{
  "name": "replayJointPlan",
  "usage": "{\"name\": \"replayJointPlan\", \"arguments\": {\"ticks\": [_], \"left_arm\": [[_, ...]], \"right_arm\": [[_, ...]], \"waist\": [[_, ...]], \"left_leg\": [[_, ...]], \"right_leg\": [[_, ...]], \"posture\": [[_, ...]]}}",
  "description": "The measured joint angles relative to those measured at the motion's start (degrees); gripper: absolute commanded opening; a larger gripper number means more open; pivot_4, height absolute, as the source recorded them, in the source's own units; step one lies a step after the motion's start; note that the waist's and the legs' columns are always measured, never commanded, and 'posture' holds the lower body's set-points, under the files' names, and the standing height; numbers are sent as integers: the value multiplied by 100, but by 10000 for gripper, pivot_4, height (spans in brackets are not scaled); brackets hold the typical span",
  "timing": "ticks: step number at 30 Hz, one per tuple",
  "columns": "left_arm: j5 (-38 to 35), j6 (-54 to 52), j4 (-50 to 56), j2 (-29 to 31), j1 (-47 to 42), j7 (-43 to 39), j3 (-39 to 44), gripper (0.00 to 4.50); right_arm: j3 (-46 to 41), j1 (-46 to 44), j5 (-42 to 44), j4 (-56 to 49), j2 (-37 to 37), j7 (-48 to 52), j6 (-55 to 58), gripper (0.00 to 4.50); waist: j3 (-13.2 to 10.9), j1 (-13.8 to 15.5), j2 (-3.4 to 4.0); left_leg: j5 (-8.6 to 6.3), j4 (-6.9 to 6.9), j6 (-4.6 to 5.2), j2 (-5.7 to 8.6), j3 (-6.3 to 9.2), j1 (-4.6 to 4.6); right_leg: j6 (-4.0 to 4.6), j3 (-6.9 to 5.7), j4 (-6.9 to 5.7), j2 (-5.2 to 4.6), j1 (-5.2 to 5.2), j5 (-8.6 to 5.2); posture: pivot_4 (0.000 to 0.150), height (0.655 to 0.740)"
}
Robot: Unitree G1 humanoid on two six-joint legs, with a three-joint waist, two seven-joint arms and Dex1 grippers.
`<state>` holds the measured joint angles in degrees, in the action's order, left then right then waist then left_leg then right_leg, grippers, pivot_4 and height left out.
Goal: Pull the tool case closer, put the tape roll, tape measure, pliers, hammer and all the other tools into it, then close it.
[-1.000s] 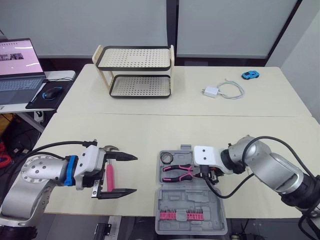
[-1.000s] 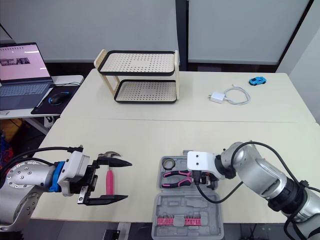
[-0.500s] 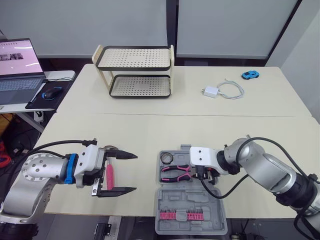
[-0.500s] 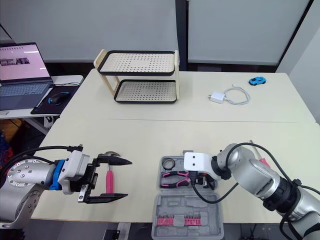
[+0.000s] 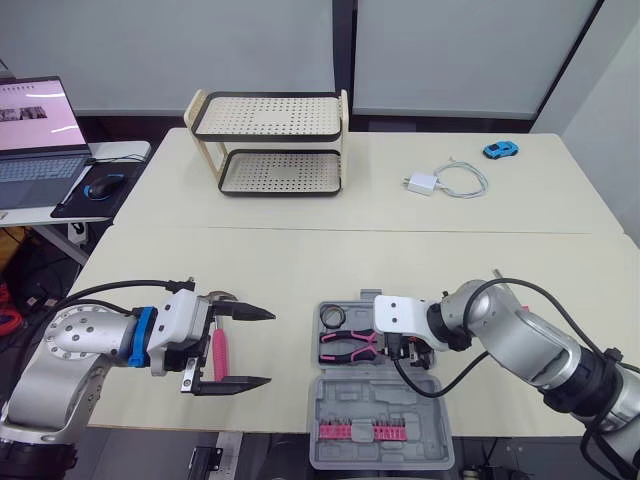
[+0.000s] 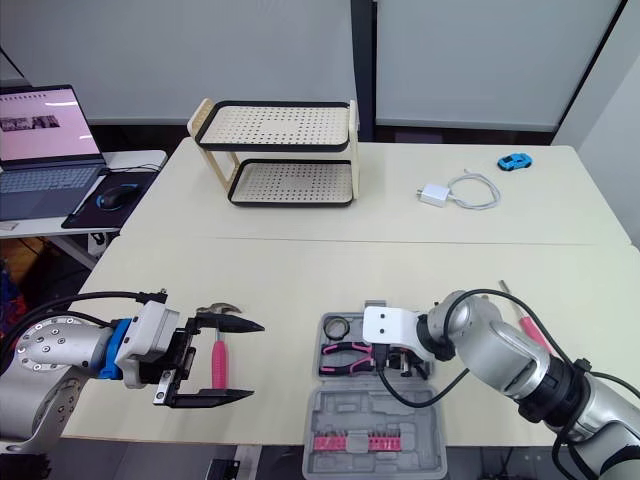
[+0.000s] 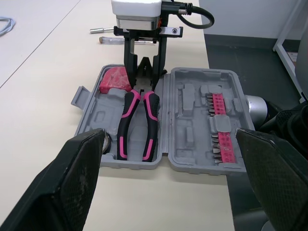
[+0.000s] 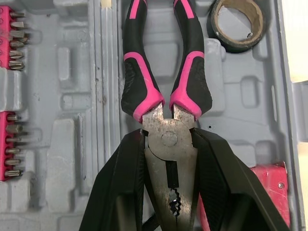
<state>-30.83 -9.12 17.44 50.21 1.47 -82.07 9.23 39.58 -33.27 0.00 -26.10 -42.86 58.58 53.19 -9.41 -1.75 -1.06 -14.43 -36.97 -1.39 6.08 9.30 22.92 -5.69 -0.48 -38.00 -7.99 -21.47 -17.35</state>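
The grey tool case [image 5: 385, 405] lies open at the table's front edge, a row of pink bits [image 5: 358, 432] in its near half. Its far half holds the black tape roll [image 5: 333, 317], a red tape measure [image 8: 269, 185] and the pink-and-black pliers [image 5: 345, 347]. My right gripper [image 8: 169, 139] is shut on the pliers' head, low in the case. My left gripper [image 5: 248, 348] stands open to the left of the case. The pink-handled hammer [image 5: 218, 350] lies on the table below it. Two screwdrivers [image 7: 108, 39] lie beyond the right arm.
A two-tier perforated rack [image 5: 270, 140] stands at the back. A white charger with its cable [image 5: 440, 182] and a blue toy car [image 5: 500, 150] lie at the back right. A laptop [image 5: 35, 130] and mouse [image 5: 103, 185] sit on a side desk at the left.
My right gripper has slid a little to the left with the pliers in the case. The left gripper and the hammer have hardly moved.
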Motion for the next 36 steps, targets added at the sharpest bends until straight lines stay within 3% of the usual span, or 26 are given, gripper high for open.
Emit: {"name": "replayJointPlan", "arguments": {"ticks": [23,33,36], "left_arm": [[71,87,-148,15,-101,-98,-107,45000],[95,125,-210,14,-173,-93,-235,45000],[97,170,-204,14,-201,-90,-253,45000]], "right_arm": [[13,382,-294,562,134,-166,-692,12022],[-176,481,-323,626,143,-127,-885,44780],[-627,693,6,511,202,-104,-896,44780]], "waist": [[1,-1,1],[1,3,1],[1,5,1]], "left_leg": [[0,0,0,-1,0,-2],[0,-1,0,0,1,-2],[0,0,0,0,2,-2]], "right_leg": [[0,0,-1,2,1,0],[0,0,0,2,3,0],[0,0,0,2,3,0]], "posture": [[1500,7400],[1500,7400],[1500,7400]]}}
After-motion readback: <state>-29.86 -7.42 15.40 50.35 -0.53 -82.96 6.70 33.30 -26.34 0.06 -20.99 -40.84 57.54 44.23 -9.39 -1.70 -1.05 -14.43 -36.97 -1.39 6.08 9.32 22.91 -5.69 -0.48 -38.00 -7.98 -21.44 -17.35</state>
